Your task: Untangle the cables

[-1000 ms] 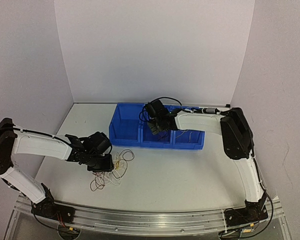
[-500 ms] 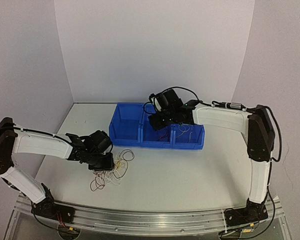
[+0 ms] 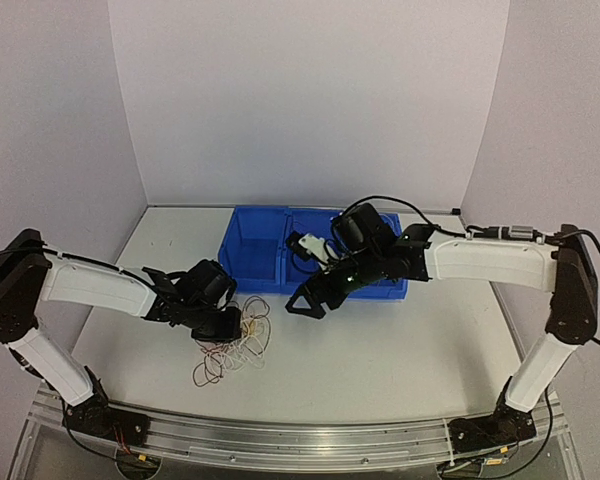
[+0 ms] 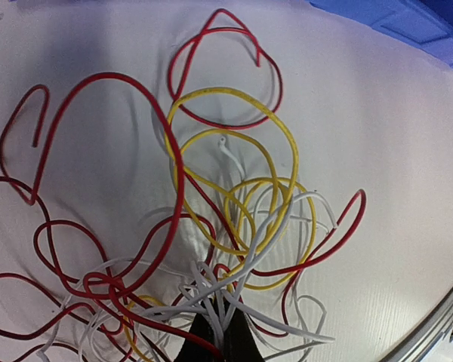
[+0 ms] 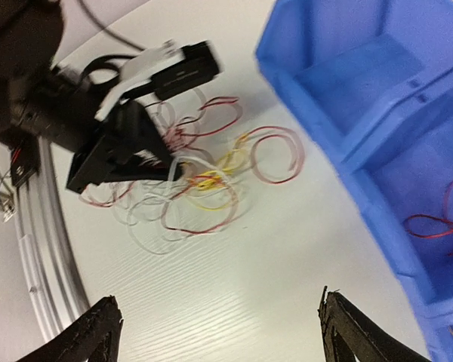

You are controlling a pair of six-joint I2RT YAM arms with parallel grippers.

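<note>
The cables (image 3: 236, 343) lie as a loose tangle of thin white, red and yellow loops on the white table, in front of the blue bins (image 3: 255, 277). My left gripper (image 3: 230, 323) is down at the tangle's left side. In the left wrist view the cables (image 4: 226, 219) spread out ahead and the left gripper (image 4: 220, 341) is shut on a bunch of white strands. My right gripper (image 3: 306, 301) hangs open just in front of the bins, right of the tangle. The right wrist view shows the right gripper (image 5: 219, 326) with jaws wide apart, nothing between them, and the cables (image 5: 200, 185) further ahead.
The blue bins (image 5: 377, 105) have three compartments; red cable (image 5: 436, 220) lies in one. A metal rail (image 3: 300, 440) runs along the near table edge, the same rail (image 5: 38, 249) beside the tangle. White walls close in the back and sides.
The right arm swung from over the bins up and out to just in front of them, and its jaws opened wide. The left gripper shut on white strands and shifted slightly right.
</note>
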